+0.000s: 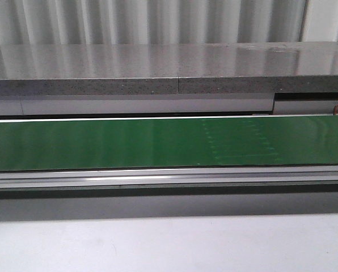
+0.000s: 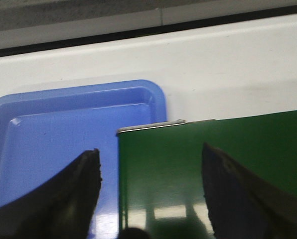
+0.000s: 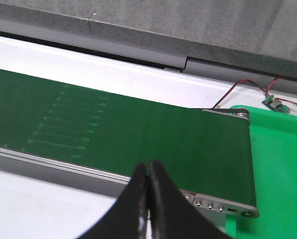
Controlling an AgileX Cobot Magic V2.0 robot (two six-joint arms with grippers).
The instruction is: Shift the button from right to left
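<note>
Right claw (image 3: 148, 199) pressed together; left claw (image 2: 151, 191) spread.

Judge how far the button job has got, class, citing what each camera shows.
Nothing looks done: no button shows in any view. The green belt is bare, as is the visible part of the blue tray. Left gripper is open over the belt's end; right gripper is shut and empty. Everything remains.

Behind everything stands a wall of pale corrugated metal sheets (image 1: 157, 20). In front of it runs a long grey speckled ledge (image 1: 157, 68) — its top shines with soft reflected light. The near worktop (image 1: 157, 243) is plain white — evenly lit.
</note>
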